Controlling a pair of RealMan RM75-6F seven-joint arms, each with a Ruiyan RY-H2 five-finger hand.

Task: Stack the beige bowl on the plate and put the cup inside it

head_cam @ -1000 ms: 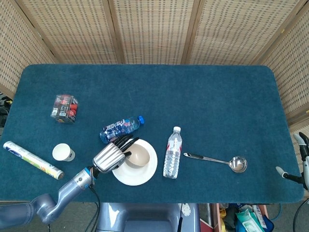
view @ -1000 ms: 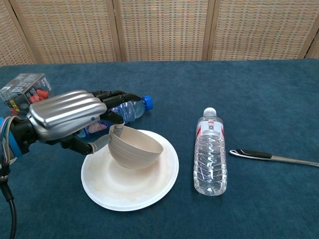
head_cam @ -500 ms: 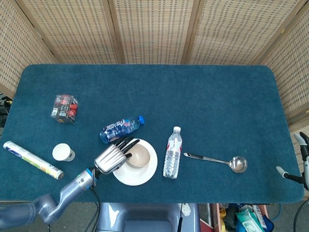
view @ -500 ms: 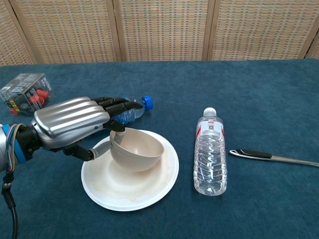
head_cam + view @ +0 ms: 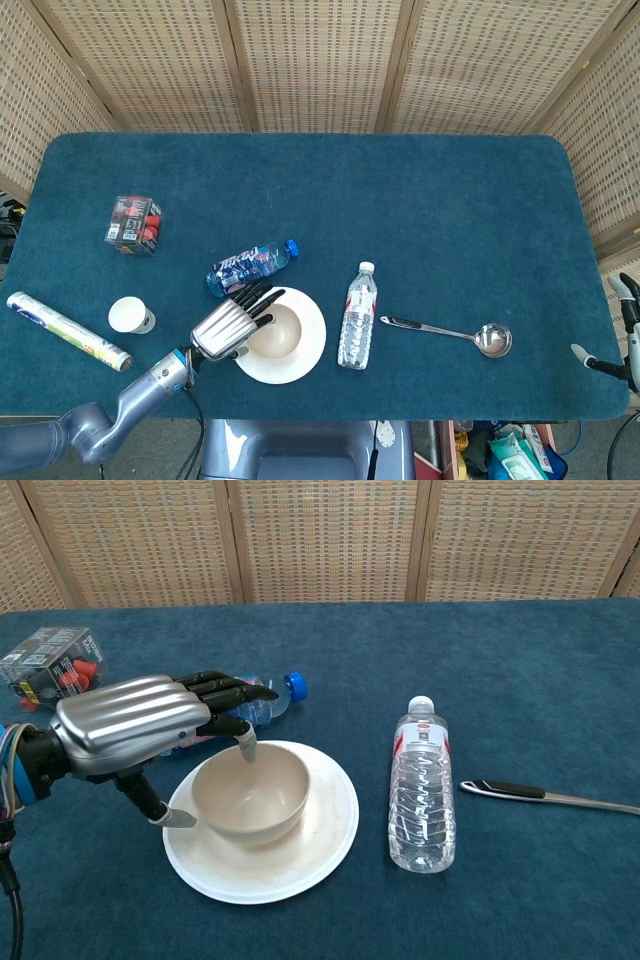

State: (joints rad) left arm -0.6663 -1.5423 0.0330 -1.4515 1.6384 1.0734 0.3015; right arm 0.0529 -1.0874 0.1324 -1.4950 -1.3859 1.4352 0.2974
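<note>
The beige bowl (image 5: pixel 278 333) (image 5: pixel 250 796) sits upright on the white plate (image 5: pixel 306 358) (image 5: pixel 322 846), near the table's front edge. My left hand (image 5: pixel 226 325) (image 5: pixel 135 725) is at the bowl's left side. One fingertip reaches over the far rim, and the thumb stands apart from the bowl's wall, so nothing is gripped. The white cup (image 5: pixel 131 315) stands on the cloth to the left of the hand, seen only in the head view. My right hand (image 5: pixel 618 335) shows partly at the right edge, off the table, with its fingers apart and nothing in them.
A blue-labelled bottle (image 5: pixel 252 266) (image 5: pixel 268 695) lies just behind the left hand. A clear water bottle (image 5: pixel 357 318) (image 5: pixel 421 795) lies to the right of the plate, then a ladle (image 5: pixel 450 332) (image 5: pixel 545 795). A box (image 5: pixel 134 223) (image 5: pixel 50 660) and a wrapped roll (image 5: pixel 68 330) are at the left.
The bowl, held tilted above the plate, has come down and now sits level on it. The left hand's thumb has come off the bowl's wall.
</note>
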